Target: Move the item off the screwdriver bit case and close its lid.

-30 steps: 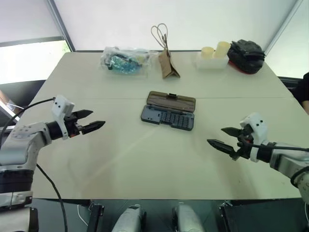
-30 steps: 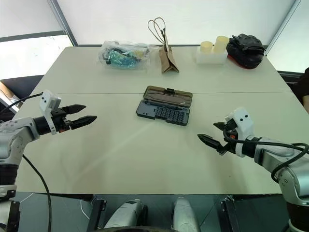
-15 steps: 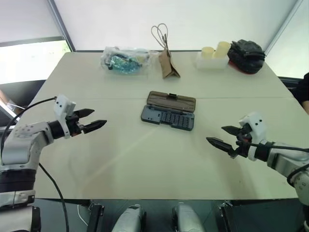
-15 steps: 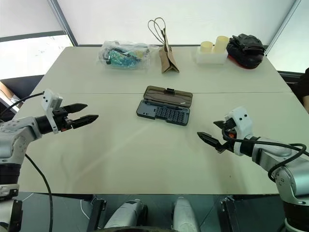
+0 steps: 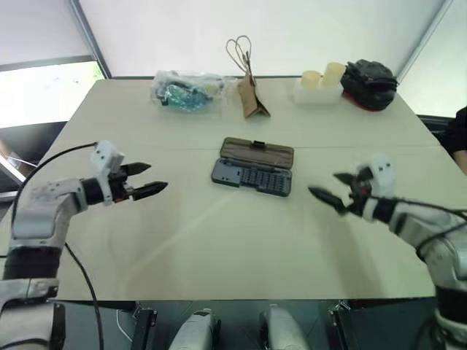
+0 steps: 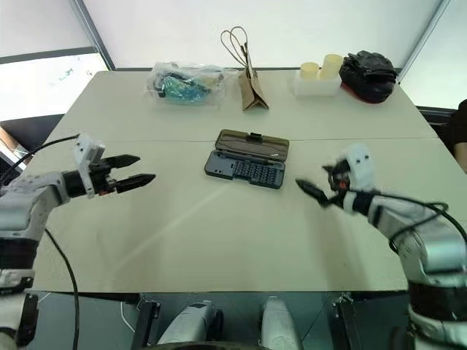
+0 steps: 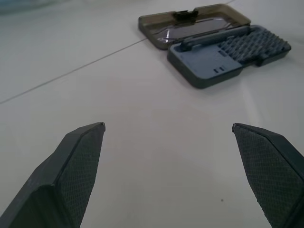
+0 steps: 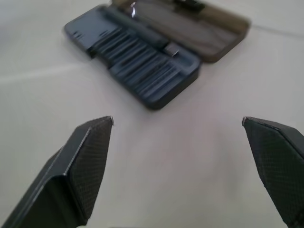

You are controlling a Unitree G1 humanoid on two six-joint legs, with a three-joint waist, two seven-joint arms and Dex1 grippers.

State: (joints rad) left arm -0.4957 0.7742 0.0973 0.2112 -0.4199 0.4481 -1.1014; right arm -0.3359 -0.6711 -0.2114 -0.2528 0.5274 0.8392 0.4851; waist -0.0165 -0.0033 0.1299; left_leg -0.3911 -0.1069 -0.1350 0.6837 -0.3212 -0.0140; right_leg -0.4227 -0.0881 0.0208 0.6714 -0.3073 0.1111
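Observation:
The screwdriver bit case point(image 5: 251, 179) lies open at the table's middle, its dark grey-blue tray with rows of bits towards me. The tan-brown lid point(image 5: 257, 152) is folded flat behind the tray, its black latch tab on the far edge. A small thin metallic item point(image 7: 164, 34) rests on the lid's inner face near one end. My left gripper point(image 5: 157, 178) is open, left of the case and well apart from it, pointing at it. Open too, my right gripper point(image 5: 322, 184) hovers just right of the tray. Both wrist views look at the case point(image 8: 142, 61) between wide fingers.
Along the far edge are a clear plastic bag point(image 5: 188, 91) of blue things, a brown paper bag point(image 5: 252, 96) with handles, a white tray point(image 5: 316, 86) with two pale cups, and a black bundle point(image 5: 371, 84). A person's dark sleeve point(image 5: 460, 135) is at the right edge.
My right gripper has moved forward and inward, now close to the case's right end. My left gripper has shifted slightly toward the case. Both stay open; the case has not moved.

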